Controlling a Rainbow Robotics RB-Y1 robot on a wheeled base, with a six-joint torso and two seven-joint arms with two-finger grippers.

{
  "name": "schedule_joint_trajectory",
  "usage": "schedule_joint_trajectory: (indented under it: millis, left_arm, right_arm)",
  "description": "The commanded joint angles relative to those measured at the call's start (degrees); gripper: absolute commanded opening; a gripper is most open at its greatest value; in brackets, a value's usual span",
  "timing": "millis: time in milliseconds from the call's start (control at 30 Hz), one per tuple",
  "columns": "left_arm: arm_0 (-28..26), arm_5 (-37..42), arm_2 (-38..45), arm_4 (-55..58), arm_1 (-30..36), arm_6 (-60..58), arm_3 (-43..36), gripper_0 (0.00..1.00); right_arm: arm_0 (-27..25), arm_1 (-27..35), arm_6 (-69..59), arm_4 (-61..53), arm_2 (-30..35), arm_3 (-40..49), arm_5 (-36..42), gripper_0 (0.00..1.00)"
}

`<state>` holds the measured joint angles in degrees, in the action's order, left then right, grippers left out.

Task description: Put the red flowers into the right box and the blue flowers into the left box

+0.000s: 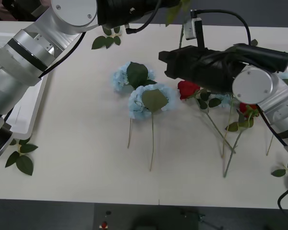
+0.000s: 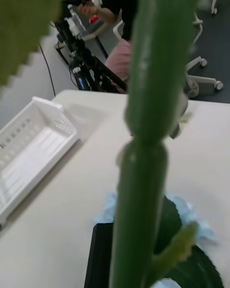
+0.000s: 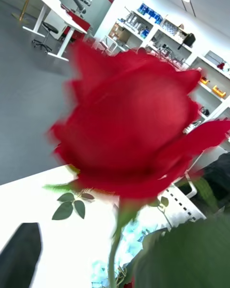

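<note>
Two blue flowers (image 1: 143,92) lie mid-bench, two red roses (image 1: 187,89) just beside them on the right. The left hand's rose (image 3: 132,134) fills its camera; neither hand's grip is discernible.

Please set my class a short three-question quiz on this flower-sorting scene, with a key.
1. How many blue flowers lie on the table in the front view?
2. True or false: the blue flowers are already inside the left box.
3. What is close up before the left wrist camera? A. a red flower B. a blue flower C. a loose leaf sprig

Key: 1. Four, two of them near the middle of the table. 2. False; all are on the table. 3. A.
</note>
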<state>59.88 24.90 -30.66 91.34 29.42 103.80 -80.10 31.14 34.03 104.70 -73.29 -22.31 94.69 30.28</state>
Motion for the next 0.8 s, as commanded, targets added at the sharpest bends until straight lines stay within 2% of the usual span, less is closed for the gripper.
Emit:
schedule_joint_trajectory:
  millis: [33, 233, 300, 400, 467, 500, 533, 667, 800]
  left_arm:
    - [0.6, -0.1, 0.4, 0.2, -0.2, 0.3, -0.9, 1.0]
    - [0.6, -0.1, 0.4, 0.2, -0.2, 0.3, -0.9, 1.0]
    - [-1.1, -1.5, 0.3, 0.4, 0.1, 0.1, -0.1, 1.0]
    - [-1.8, -2.0, 0.1, 8.3, 4.4, -2.0, -0.7, 1.0]
    - [-2.7, 3.8, -0.6, 20.0, 9.6, -2.6, -0.6, 1.0]
    - [-3.2, 6.0, -0.6, 21.9, 11.1, -2.5, -0.6, 1.0]
    - [-4.6, 12.2, -0.6, 23.3, 14.6, -2.1, -0.7, 1.0]
    - [-8.8, 26.0, -0.7, 18.3, 20.9, -1.5, -2.1, 1.0]
    - [-11.8, 30.9, -1.9, 7.7, 21.5, -1.1, -2.4, 1.0]
  right_arm:
    - [0.9, 8.0, 0.0, -4.3, 0.9, 0.4, 2.3, 0.0]
    - [-0.4, 21.6, -0.6, -19.6, 0.9, -2.4, 7.3, 0.0]
    - [-0.8, 27.0, -0.8, -23.8, 0.9, -3.8, 9.5, 0.0]
    - [-2.0, 34.3, -1.2, -27.5, 0.9, -6.4, 13.6, 0.0]
    - [-3.5, 39.0, -1.4, -28.8, 1.7, -9.8, 16.7, 0.0]
    - [-3.9, 40.2, -1.5, -29.0, 2.1, -10.9, 17.6, 0.0]
    - [-4.4, 42.4, -1.3, -28.4, 3.2, -14.0, 20.4, 0.0]
    - [-4.8, 46.7, -0.1, -22.8, 6.3, -22.4, 29.3, 0.0]
    - [-4.6, 48.7, 1.1, -12.8, 7.3, -28.5, 31.3, 0.0]
